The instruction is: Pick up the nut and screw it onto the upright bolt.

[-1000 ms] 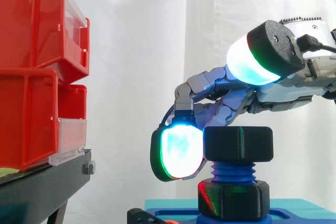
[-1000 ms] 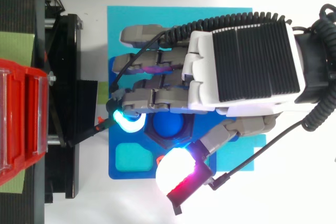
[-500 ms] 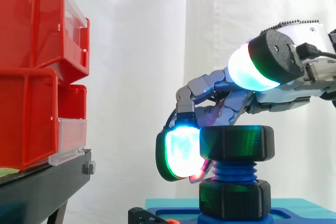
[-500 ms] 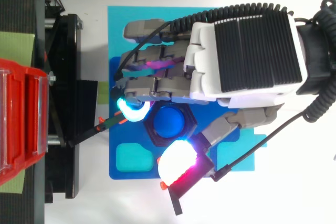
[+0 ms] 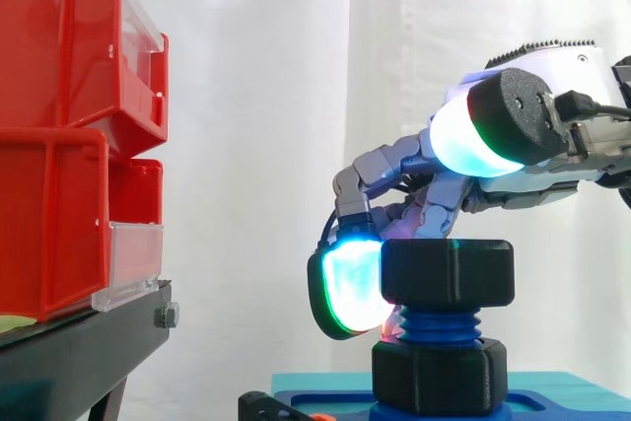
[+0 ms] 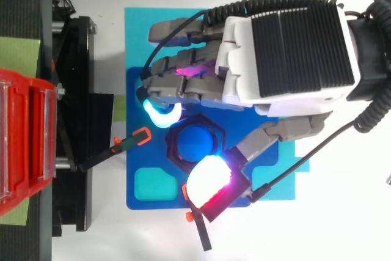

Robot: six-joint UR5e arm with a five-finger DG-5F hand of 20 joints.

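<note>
Before white curtain (image 5: 256, 145), robot hand (image 6: 287, 47) seemingly pinches nut (image 5: 449, 271) atop bolt (image 5: 439, 325), bins (image 5: 69, 125) aside.

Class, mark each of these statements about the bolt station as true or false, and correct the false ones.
1. A black nut sits on the upright blue bolt. True.
2. The red bins stand to the right of the bolt in the side view. False: they stand to its left, on the black stand.
3. The hand reaches the nut from the side view's right. True.
4. The bolt stands on a red base. False: the base is blue.
5. A second black nut sits lower on the bolt. True.
</note>
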